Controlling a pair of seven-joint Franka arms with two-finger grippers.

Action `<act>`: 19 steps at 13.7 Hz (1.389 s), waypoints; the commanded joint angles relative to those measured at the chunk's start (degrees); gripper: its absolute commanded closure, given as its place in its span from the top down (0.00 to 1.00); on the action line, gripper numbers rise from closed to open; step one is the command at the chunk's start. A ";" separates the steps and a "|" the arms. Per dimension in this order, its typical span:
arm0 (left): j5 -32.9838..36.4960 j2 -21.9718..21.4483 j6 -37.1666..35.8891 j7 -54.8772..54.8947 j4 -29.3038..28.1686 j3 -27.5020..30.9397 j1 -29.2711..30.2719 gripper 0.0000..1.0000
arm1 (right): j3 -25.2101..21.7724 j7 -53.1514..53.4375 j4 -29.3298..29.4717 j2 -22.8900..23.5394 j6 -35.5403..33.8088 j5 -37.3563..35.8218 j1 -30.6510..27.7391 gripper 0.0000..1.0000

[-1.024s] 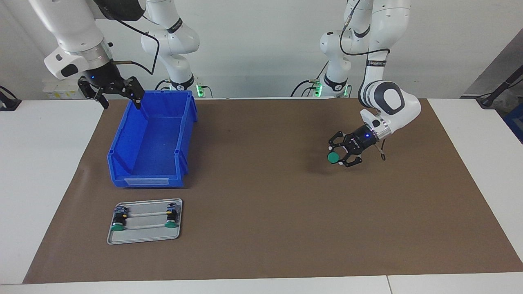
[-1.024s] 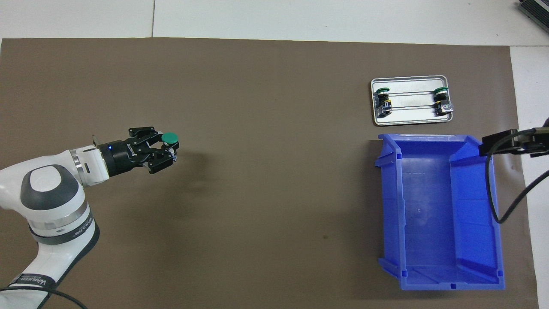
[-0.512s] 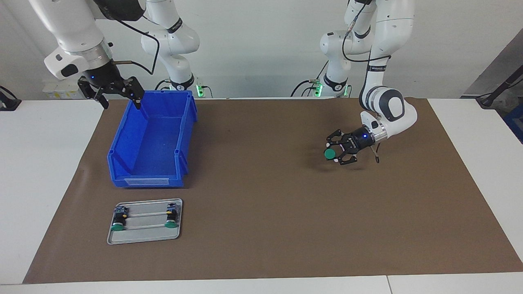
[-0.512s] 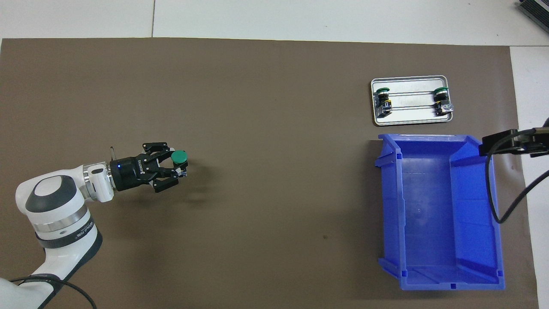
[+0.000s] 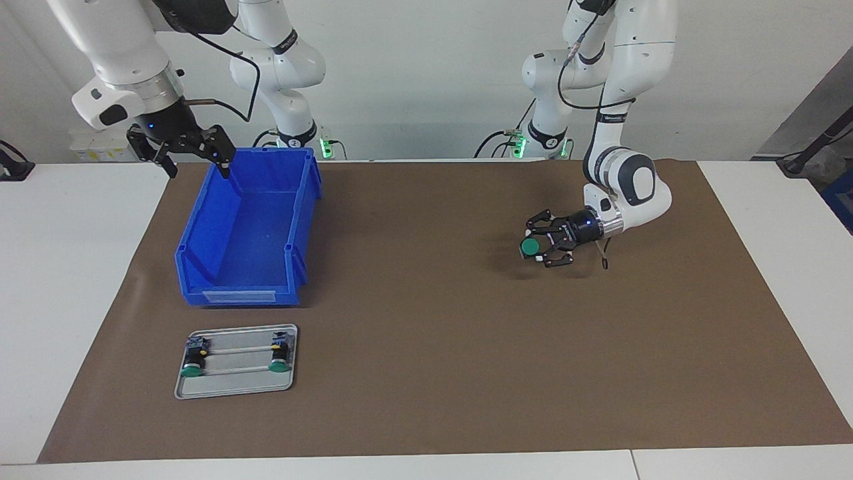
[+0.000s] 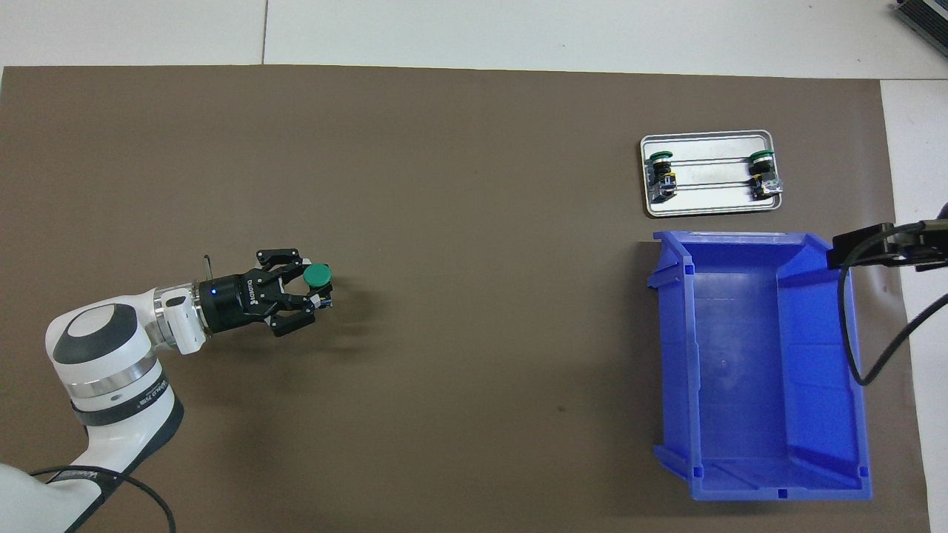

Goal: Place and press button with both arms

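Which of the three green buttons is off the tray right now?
The button gripped by the left gripper above the brown mat; the other two buttons lie on the metal tray.

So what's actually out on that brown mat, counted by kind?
Green-capped buttons: 3, one held in the left claw above the mat, two lying on the tray
Metal tray: 1
Blue bin: 1, nothing seen in it
Total: 5 things
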 commanded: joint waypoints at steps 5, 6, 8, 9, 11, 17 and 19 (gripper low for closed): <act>-10.42 9.69 -4.52 8.45 6.92 -0.40 -3.50 0.16 | 0.25 -0.34 -1.40 -1.38 0.35 0.69 -0.34 1.00; -12.96 9.95 -4.16 8.45 8.08 -0.48 -5.07 0.16 | 0.25 -0.26 -1.40 -1.38 0.35 0.69 -0.34 1.00; -15.96 10.57 -2.41 8.89 9.75 -0.40 -9.37 0.16 | 0.25 -0.34 -1.40 -1.38 0.35 0.69 -0.34 1.00; -16.84 11.00 -1.01 9.41 10.89 -0.40 -11.66 0.16 | 0.17 -0.26 -1.40 -1.38 0.35 0.69 -0.34 1.00; -18.51 12.67 0.50 12.65 12.65 -0.40 -15.27 0.16 | 0.25 -0.25 -1.40 -1.38 0.35 0.69 -0.34 1.00; -17.38 16.63 -3.62 19.61 13.18 -0.40 -15.46 0.14 | 0.25 -0.25 -1.40 -1.38 0.35 0.69 -0.34 1.00; -15.46 16.72 -4.33 20.83 12.92 -0.40 -15.02 0.14 | 0.25 -0.34 -1.40 -1.38 0.35 0.69 -0.34 1.00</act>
